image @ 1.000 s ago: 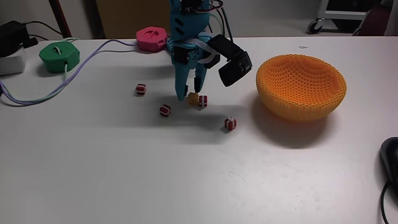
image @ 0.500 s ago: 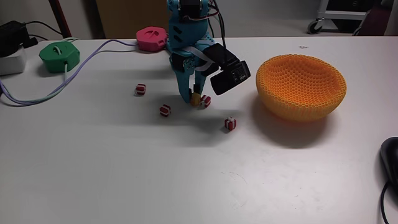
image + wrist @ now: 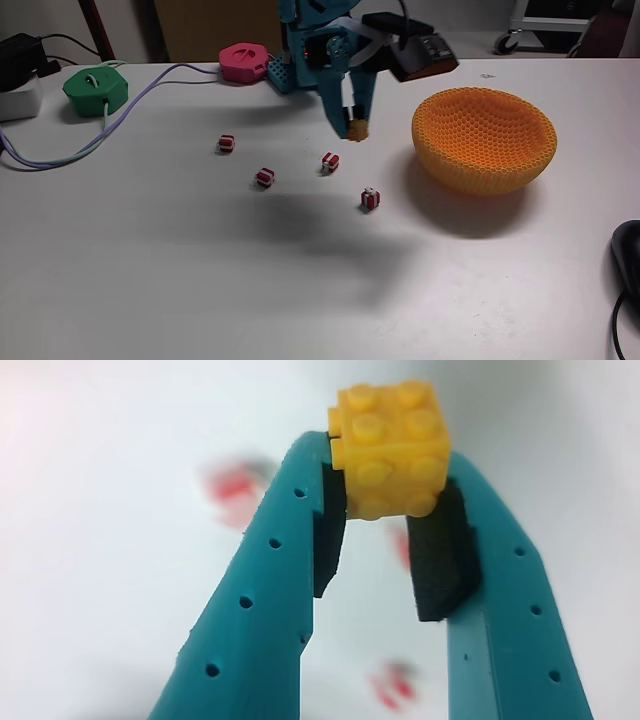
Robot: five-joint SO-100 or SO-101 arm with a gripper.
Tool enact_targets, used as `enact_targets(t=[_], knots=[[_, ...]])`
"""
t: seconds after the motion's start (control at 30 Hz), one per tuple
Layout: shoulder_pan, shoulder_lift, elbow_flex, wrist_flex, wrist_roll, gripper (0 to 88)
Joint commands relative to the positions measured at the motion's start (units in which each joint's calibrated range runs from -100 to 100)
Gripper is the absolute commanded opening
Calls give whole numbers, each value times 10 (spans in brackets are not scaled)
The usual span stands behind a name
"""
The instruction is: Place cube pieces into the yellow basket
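My teal gripper hangs above the table, shut on the yellow-orange cube piece, a short way left of the yellow basket. In the wrist view the studded yellow cube piece sits clamped between the two black pads of my gripper. Several red cube pieces with white bands lie on the white table: one at the left, one, one, and one nearest the basket. The basket's inside looks bare from this angle.
A green puck and a pink puck sit at the back left, with cables trailing from them. A black power brick is at the far left. A dark mouse lies at the right edge.
My gripper closed on the yellow-orange cube piece, lifted it off the table and swung it up and right toward the basket. The red pieces stayed put.
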Motion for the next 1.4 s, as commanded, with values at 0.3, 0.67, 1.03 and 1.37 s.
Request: enact_targets(t=[0.3,0.67,1.03,1.37], knots=[[-308,3,134,-346,-226,321],[-157,-16,52,-236,-138,354],[43,202,-35,-214,-81,274],[11,323,-54,-263,-132,264]])
